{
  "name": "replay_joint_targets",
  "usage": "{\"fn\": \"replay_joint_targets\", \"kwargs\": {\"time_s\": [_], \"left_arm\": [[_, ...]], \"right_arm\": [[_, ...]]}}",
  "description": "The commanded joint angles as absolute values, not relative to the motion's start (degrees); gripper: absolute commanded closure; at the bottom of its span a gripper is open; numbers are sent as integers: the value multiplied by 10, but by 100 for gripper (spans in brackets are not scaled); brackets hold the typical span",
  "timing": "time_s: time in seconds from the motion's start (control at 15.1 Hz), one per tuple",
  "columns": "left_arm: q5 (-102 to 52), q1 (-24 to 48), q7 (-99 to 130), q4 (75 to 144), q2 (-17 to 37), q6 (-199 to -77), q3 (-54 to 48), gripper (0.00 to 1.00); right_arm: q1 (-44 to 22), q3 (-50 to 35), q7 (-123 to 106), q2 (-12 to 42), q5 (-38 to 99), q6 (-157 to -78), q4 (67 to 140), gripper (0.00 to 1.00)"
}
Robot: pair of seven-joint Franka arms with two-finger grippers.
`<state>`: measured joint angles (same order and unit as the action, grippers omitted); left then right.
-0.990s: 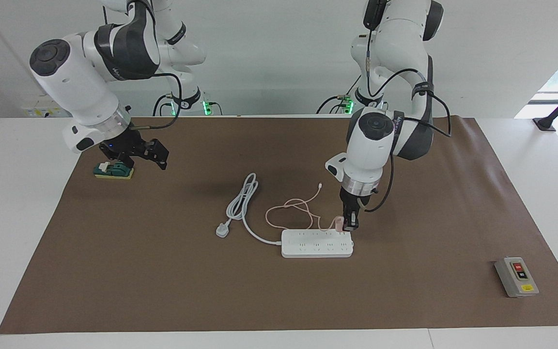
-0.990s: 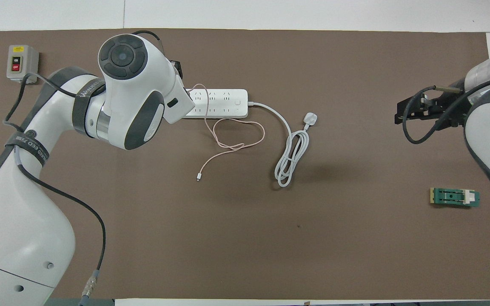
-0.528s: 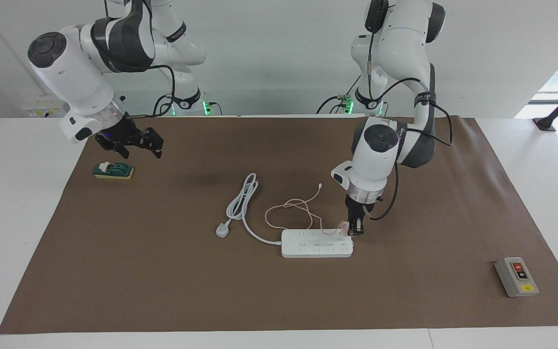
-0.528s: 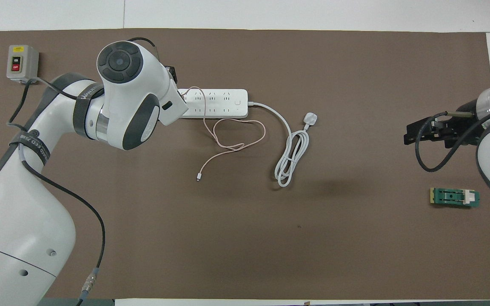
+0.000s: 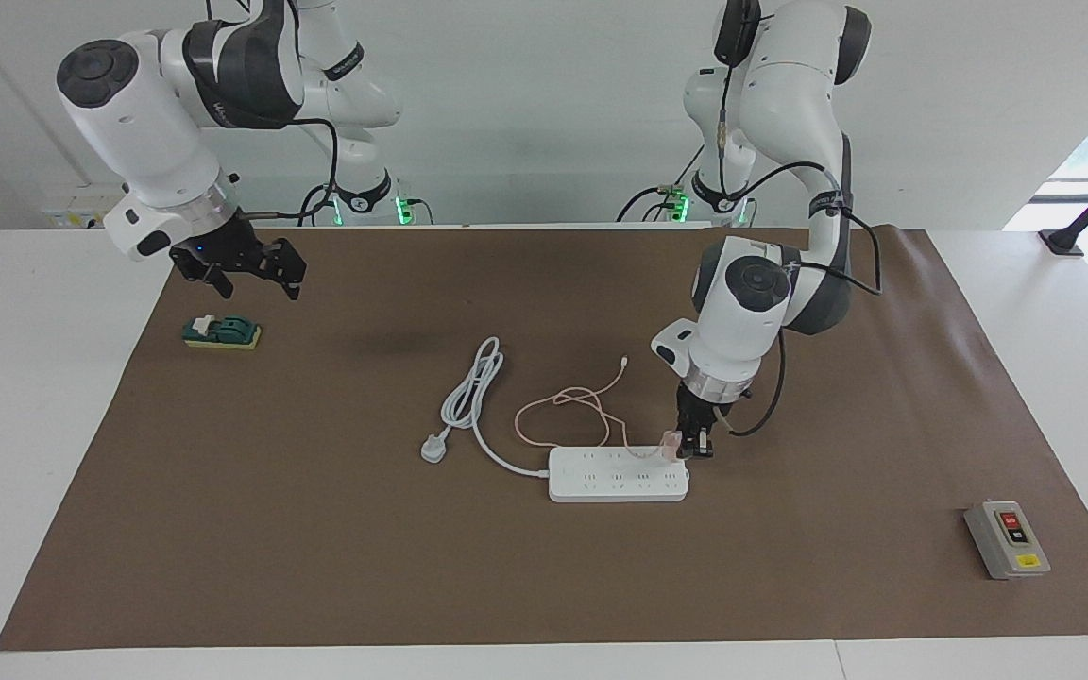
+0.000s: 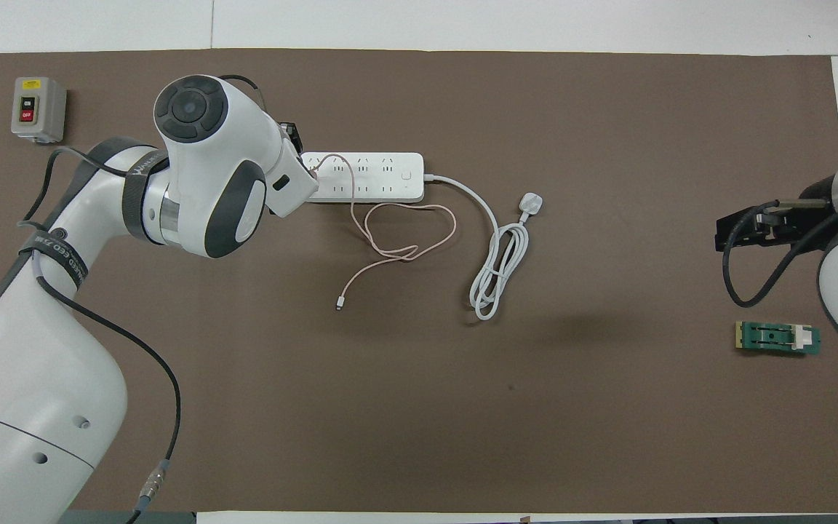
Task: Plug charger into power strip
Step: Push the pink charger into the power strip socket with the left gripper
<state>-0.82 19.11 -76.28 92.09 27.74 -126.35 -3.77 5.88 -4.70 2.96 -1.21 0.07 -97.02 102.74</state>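
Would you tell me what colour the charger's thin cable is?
Pale pink; the charger's cable shows best in the overhead view.

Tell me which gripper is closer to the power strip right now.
Left. The left gripper is at the power strip, shut on the charger; the right gripper hangs beside the green block.

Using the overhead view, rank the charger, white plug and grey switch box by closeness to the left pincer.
1. Charger, at the left pincer, on the power strip's end.
2. White plug, toward the right arm's end.
3. Grey switch box, table corner, about as near.
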Motion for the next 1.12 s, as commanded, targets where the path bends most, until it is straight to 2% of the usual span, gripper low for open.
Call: {"fn": "replay_joint_targets", "kwargs": {"time_s": [0.0, 0.4, 0.59, 1.06], "left_arm": [[-49, 185, -774, 935, 273, -1272, -40, 100], [-62, 176, -775, 936, 275, -1271, -40, 100], [-61, 175, -774, 933, 276, -1271, -39, 100], [-75, 172, -772, 933, 280, -1273, -40, 100]], "right_arm": [[65, -51, 22, -15, -12, -979, 1027, 0], [65, -52, 22, -16, -3, -967, 1027, 0], [65, -52, 24, -4, -1, -950, 1000, 0], [65, -52, 31, -6, -1, -950, 1005, 0]]}}
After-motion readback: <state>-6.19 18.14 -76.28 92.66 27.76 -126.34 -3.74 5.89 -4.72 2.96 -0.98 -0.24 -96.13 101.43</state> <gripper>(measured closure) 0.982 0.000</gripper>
